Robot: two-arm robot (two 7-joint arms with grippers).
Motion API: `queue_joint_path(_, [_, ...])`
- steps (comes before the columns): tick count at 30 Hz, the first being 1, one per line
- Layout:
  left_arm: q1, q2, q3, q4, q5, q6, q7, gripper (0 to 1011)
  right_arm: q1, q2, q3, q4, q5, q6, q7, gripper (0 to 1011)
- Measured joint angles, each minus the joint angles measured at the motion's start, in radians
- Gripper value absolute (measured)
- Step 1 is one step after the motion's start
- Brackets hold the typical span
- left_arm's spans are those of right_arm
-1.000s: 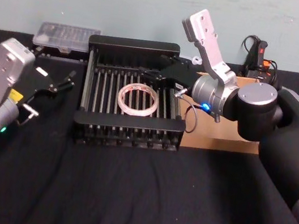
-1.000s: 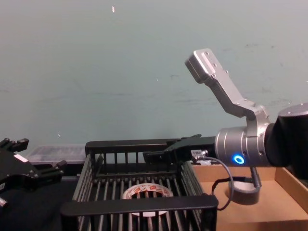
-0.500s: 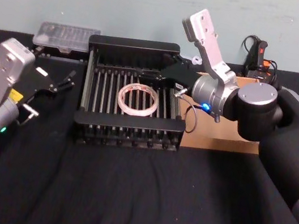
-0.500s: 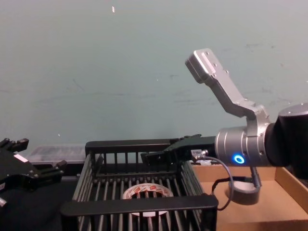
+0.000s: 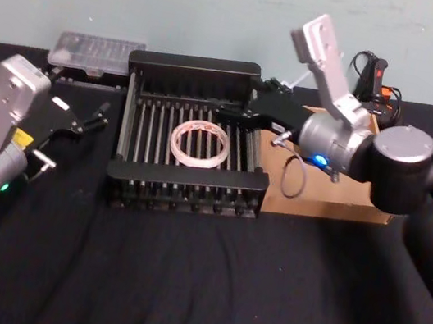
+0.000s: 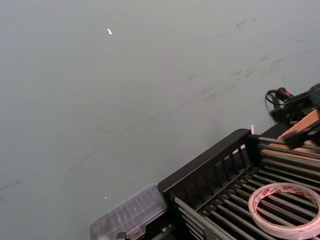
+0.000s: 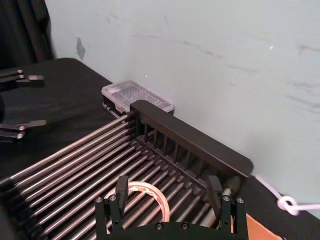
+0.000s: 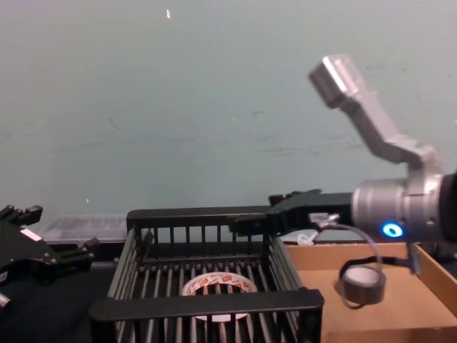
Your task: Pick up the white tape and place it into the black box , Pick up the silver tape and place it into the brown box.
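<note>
White tape (image 5: pixel 200 143) lay flat on the barred bottom of the black box (image 5: pixel 195 68) in the head view, so by my reading the first placement was done. The right gripper (image 5: pixel 233 115) hovered empty over the crate's right rim, beside the brown box (image 5: pixel 323 198), whose inside was mostly hidden behind the arm. The left gripper (image 5: pixel 94 120) was parked above the dark cloth left of the crate, its fingers apart and holding nothing, near a clear plastic case (image 5: pixel 95 53) at the back.

The left wrist view gave the white ring from close by, with red marks on its core.

In the right wrist view the right gripper's two fingers (image 7: pixel 121 189) stood spread and empty above the bars, with the ring just below them.

The chest view added what the head view hid: the silver tape (image 8: pixel 362 284) already stood inside the cardboard tray, under the right forearm. Both rolls seemed to be in their boxes, so the next move probably called for nothing beyond drawing the right arm clear without catching its dangling cable (image 8: pixel 343 236) on the crate.
</note>
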Motion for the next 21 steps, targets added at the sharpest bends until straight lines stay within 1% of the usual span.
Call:
queue_joint_path(3, [0.0,0.0,0.0,0.0,0.0,0.0,0.0,1001,-0.028,0.028,0.011,-0.055,0.01,0.01,0.004,1002])
queue_joint_path(4, [0.0,0.0,0.0,0.0,0.0,0.0,0.0,1001,-0.046,0.045,0.019,-0.09,0.017,0.015,0.006,1002])
queue_joint_path(7, [0.0,0.0,0.0,0.0,0.0,0.0,0.0,1001,-0.072,0.07,0.03,-0.138,0.029,0.02,0.008,1002])
queue_joint_path(8, [0.0,0.0,0.0,0.0,0.0,0.0,0.0,1002,-0.091,0.088,0.04,-0.172,0.038,0.023,0.008,1002])
queue_joint_path(10, [0.0,0.0,0.0,0.0,0.0,0.0,0.0,1001,-0.108,0.105,0.049,-0.201,0.047,0.025,0.008,1002])
queue_joint_path(13, [0.0,0.0,0.0,0.0,0.0,0.0,0.0,1001,-0.147,0.14,0.072,-0.26,0.067,0.026,-0.004,1002])
queue_joint_path(17, [0.0,0.0,0.0,0.0,0.0,0.0,0.0,1001,-0.187,0.168,0.1,-0.305,0.082,0.022,-0.031,1002])
queue_joint_path(20, [0.0,0.0,0.0,0.0,0.0,0.0,0.0,1001,-0.206,0.177,0.117,-0.322,0.088,0.016,-0.054,1002])
queue_joint_path(21, [0.0,0.0,0.0,0.0,0.0,0.0,0.0,1002,-0.22,0.18,0.13,-0.331,0.089,0.01,-0.073,1002])
